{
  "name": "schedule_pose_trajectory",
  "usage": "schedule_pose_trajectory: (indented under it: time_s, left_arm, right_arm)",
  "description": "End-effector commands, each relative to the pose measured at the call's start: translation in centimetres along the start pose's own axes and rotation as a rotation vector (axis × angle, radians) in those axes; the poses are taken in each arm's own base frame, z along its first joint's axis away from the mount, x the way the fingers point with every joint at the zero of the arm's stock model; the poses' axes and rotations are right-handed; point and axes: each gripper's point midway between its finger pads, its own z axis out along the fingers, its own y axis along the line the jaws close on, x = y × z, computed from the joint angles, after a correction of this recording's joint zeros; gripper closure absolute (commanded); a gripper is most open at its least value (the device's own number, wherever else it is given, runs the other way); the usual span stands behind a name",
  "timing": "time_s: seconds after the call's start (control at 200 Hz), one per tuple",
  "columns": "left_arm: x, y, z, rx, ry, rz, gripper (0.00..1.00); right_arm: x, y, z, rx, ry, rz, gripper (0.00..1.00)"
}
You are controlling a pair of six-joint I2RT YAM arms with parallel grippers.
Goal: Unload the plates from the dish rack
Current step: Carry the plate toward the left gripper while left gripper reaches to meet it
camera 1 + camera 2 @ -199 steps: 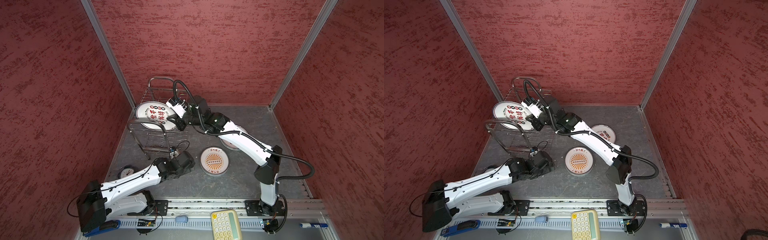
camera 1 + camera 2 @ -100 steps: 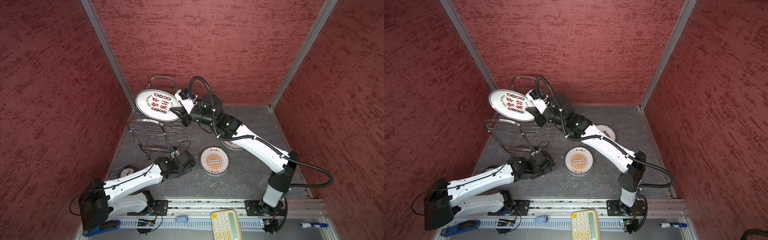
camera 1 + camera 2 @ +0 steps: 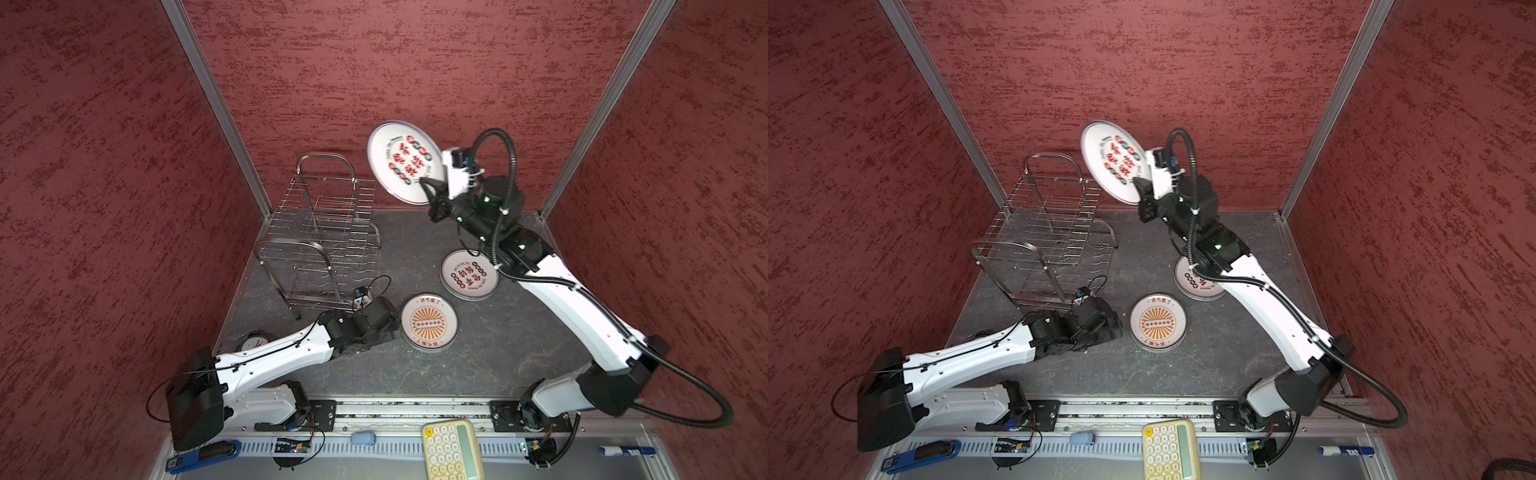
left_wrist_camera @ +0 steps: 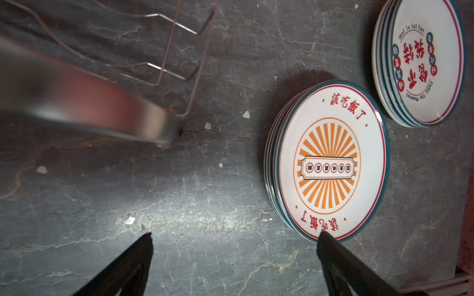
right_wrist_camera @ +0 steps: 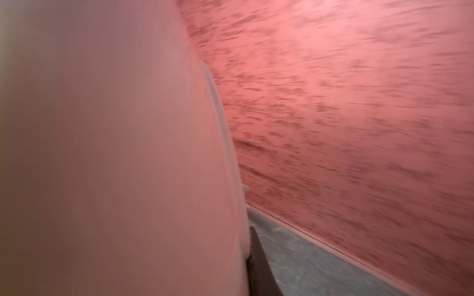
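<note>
**Top views.** Dish rack [image 3: 320,237]: no plates show in either tier, so it is judged emptied.
- Sunburst stack [image 3: 430,323]: flat on the tabletop, just beside the rack's near end.
- Red-character stack [image 3: 469,274]: farther from the rack on the same side.
- Held plate [image 3: 405,162]: in the air past the rack's far handle, tilted on edge. Setting it down is the one step left.
- Right gripper [image 3: 430,189]: jaws pinched on the plate's lower rim, arm stretched long toward the back wall.
- Left gripper [image 3: 386,326]: low by the rack's near leg, arm lying close to the tabletop.

**Left wrist.** Jaws spread wide over bare tabletop with nothing between them. The rack's leg and both stacks are in sight.

**Right wrist.** Blurred. The pale surface is probably the held plate's back, with one dark finger [image 5: 257,264] against it.
</note>
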Motion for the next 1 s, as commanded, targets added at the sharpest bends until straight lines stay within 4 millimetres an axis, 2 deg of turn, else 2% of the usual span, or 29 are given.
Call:
schedule_pose_trajectory:
  time_s: [0.0,0.095,0.225,0.316,0.436,0.576,0.656,0.771,0.997]
  left_arm:
    - [-0.6,-3.4,-0.1,0.087,-0.015,0.068,0.0]
    - [-0.6,-5.7,0.2,0.124,-0.009,0.117,0.01]
    - [-1.1,-8.4,0.7,0.155,-0.011,0.176,0.01]
    - [-1.7,-10.3,1.1,0.188,-0.022,0.199,0.01]
    - [-2.8,-13.1,2.1,0.275,-0.011,0.194,0.0]
    - [-4.2,-16.4,2.2,0.402,-0.023,0.177,0.0]
    - [-4.9,-17.6,2.0,0.445,-0.041,0.176,0.0]
    - [-6.0,-18.3,2.0,0.493,-0.051,0.158,0.0]
    - [-7.3,-18.8,1.6,0.636,-0.054,0.098,0.04]
  right_arm:
    - [-0.1,-5.7,-4.6,0.198,-0.021,0.128,1.0]
    - [4.2,-9.3,-7.6,0.332,0.072,0.197,1.0]
    - [9.4,-12.2,-12.0,0.468,0.164,0.297,1.0]
    - [11.9,-13.0,-14.5,0.519,0.21,0.357,1.0]
    - [14.4,-12.4,-16.5,0.504,0.285,0.441,1.0]
    - [16.7,-11.4,-17.5,0.448,0.349,0.53,1.0]
    - [17.2,-11.3,-18.1,0.441,0.351,0.555,1.0]
    - [17.7,-11.0,-18.2,0.404,0.363,0.597,1.0]
    - [19.4,-9.7,-16.7,0.256,0.377,0.725,1.0]
